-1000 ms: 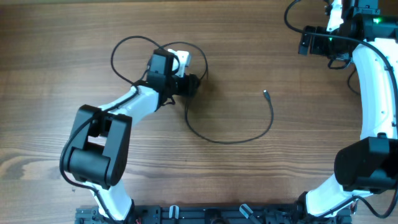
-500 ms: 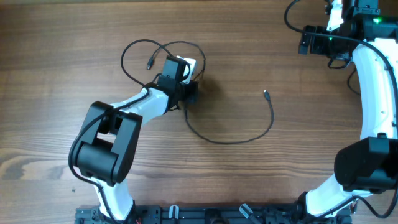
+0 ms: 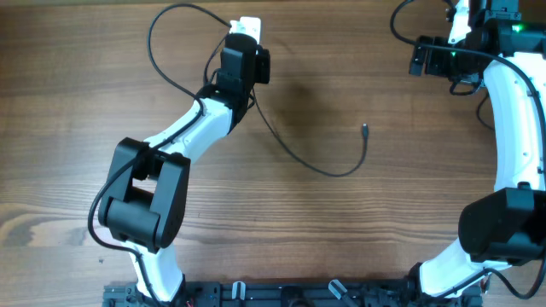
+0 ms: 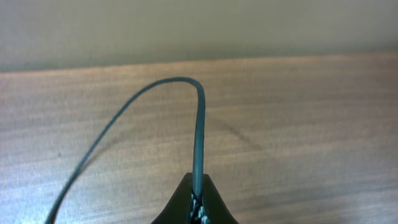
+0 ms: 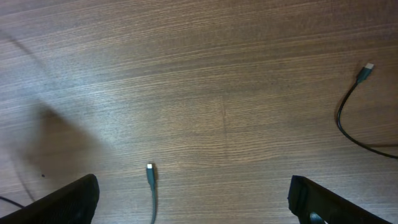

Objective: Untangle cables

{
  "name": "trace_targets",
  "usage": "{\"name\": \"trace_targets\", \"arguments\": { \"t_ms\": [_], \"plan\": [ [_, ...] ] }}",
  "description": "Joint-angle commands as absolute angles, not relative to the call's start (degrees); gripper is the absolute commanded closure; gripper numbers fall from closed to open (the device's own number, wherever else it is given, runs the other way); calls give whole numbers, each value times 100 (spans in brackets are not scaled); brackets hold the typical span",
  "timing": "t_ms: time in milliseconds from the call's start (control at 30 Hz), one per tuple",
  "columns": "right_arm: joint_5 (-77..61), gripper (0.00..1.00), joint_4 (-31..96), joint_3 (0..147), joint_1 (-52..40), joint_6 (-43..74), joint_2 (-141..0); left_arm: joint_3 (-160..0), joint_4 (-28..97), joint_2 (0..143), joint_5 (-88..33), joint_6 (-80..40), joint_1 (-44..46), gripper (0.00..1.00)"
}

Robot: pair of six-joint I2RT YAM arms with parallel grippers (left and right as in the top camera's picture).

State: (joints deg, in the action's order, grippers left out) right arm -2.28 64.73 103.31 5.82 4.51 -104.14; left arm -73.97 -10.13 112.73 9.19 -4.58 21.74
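Observation:
A thin black cable (image 3: 294, 156) lies on the wooden table. It makes a loop (image 3: 156, 60) at the far left, then sweeps right to a small plug (image 3: 365, 130). My left gripper (image 3: 246, 53) is at the far side of the table, shut on this cable. In the left wrist view the cable (image 4: 198, 130) rises out of the closed left gripper (image 4: 197, 190), arches over and runs down to the left. My right gripper (image 5: 202, 199) hangs open at the far right, above a plug (image 5: 150, 168) and nothing is between its fingers. A second plug end (image 5: 368, 68) lies further off.
The table's far edge (image 4: 249, 57) runs just beyond the left gripper. The right arm (image 3: 516, 111) stands along the right side and the left arm's base (image 3: 136, 213) at the front left.
My left gripper closed on the cable and carried it toward the far edge. The loop and the long strand shifted with it. The right arm has not moved.

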Motion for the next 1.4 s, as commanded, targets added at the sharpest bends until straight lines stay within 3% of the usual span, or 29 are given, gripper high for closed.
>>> {"name": "trace_targets", "arguments": {
  "t_ms": [0,200,333,500,567,600,633,700,1033,1367],
  "plan": [
    [-200,0,6475,10342,596,567,-10265,-7983,-941,11340,1013,-395,2165,96],
    [-285,0,6447,10342,596,611,-10265,-8576,-777,11314,819,-668,2233,96],
    [-285,0,6346,10342,596,613,-10265,-8576,239,11314,-353,-692,2543,96],
    [-283,0,6322,10342,596,613,-10265,-8573,1330,11314,-615,-480,3146,94],
    [-283,1,6353,10342,596,609,-10265,-8573,1457,11314,-445,-475,3306,55],
    [-283,0,6388,10342,596,615,-10265,-8573,1463,11314,-445,-478,3306,41],
    [-283,0,6414,10342,596,613,-10265,-8573,1496,11314,-447,-478,3304,16],
    [-279,0,6423,10342,598,604,-10265,-8573,1638,11314,-443,-478,3284,0],
    [-307,0,6396,10328,596,617,-10280,-8573,2373,11266,174,-687,2685,0],
    [-1306,0,5026,9094,-117,126,-10280,-8573,2814,10079,913,-696,1638,0]
  ]
}}
